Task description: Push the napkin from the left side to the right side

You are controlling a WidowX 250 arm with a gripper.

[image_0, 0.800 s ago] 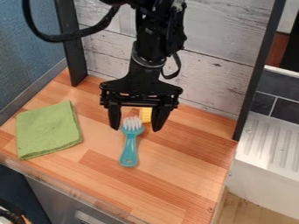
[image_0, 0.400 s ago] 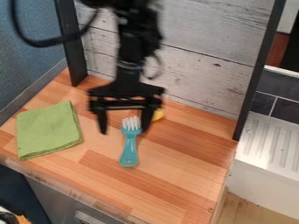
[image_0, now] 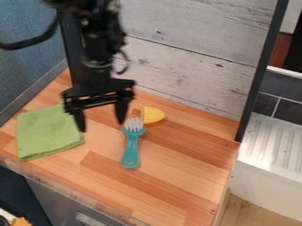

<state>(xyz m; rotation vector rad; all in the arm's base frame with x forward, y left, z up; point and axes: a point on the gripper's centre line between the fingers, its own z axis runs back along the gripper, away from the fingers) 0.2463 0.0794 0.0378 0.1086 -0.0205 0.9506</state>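
The black two-finger gripper had its fingers spread with nothing between them, and it hung over the wood-block counter left of the middle; as the camera saw it, with twelve o'clock at the plank wall, the folded green napkin lay at its nine o'clock, on the counter's left part. The finger on that side overlapped the cloth's right border in the view, though whether it touched could not be told. The step in hand was, by judgement, getting placed for the push. Done well, it called for clearing the cloth from above, coming down at its nine o'clock edge or onto its top near there, then bearing lightly and evenly towards three. Closed fingers would probably have made a steadier pusher; too little pressure risked skating over the soft fabric, too much bunching it or scraping the wood. At the gripper's four o'clock lay the teal-handled brush, bristles towards twelve, and at about two the yellow toy corn cob. Both sat near the likely path, so a sweep bent towards five o'clock, short of the counter's front edge, seemed safer.
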